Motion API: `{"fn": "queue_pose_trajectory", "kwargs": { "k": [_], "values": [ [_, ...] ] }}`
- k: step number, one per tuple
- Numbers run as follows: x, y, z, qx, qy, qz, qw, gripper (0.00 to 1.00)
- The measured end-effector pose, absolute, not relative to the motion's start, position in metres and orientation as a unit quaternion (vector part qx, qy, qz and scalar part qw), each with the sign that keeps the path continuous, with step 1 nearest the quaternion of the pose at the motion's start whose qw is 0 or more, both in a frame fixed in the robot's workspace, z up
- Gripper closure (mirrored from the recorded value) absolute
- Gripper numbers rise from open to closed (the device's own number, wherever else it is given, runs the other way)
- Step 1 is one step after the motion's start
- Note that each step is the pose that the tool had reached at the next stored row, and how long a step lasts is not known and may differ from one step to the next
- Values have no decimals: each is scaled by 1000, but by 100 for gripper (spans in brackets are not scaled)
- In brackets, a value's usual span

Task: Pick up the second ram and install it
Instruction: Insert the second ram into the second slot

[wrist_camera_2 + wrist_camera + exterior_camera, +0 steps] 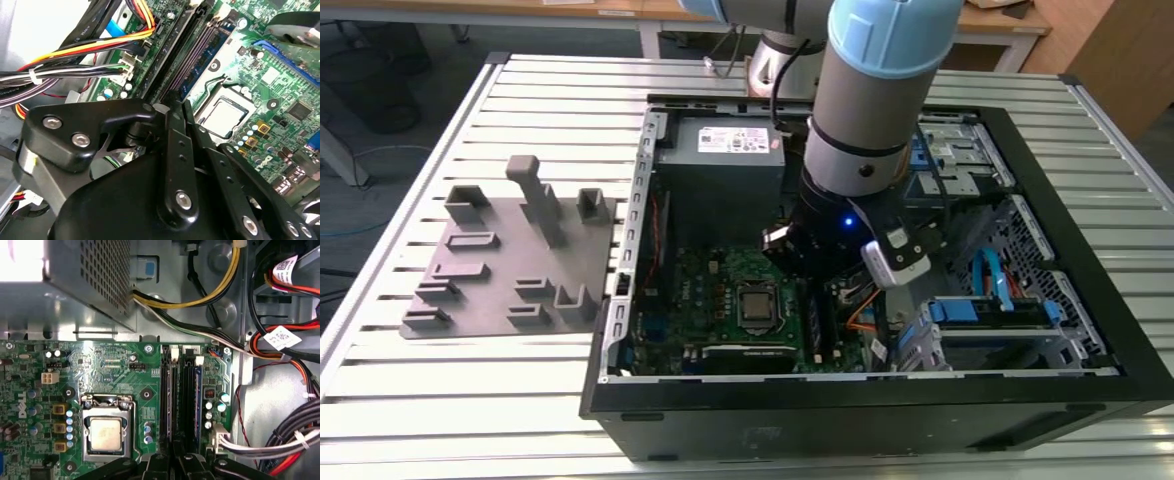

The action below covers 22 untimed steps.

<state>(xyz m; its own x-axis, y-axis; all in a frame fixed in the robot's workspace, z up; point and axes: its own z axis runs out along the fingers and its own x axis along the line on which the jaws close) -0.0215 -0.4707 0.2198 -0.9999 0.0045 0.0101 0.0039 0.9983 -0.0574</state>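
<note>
Installation looks underway: my end effector [175,460], clenched on the second ram [176,405], holds it down in one of the motherboard's [100,365] slots.

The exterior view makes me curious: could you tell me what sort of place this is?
Probably a robotics lab or test bench: an open computer case lies on a slatted metal table, a grey fixture plate beside it, the arm's gripper over the motherboard.

cable tags [283,336] | power supply label [734,140] | print illegible
</note>
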Motion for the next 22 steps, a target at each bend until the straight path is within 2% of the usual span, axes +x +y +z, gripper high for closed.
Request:
{"fn": "queue_pose_trajectory", "kwargs": {
  "k": [11,15,22],
  "values": [
    [-21,-475,241,-2,-1000,29,5,86],
    [-22,-475,241,-2,-1000,19,5,86],
    [-21,-475,236,-5,-1000,18,5,86]
  ]
}}
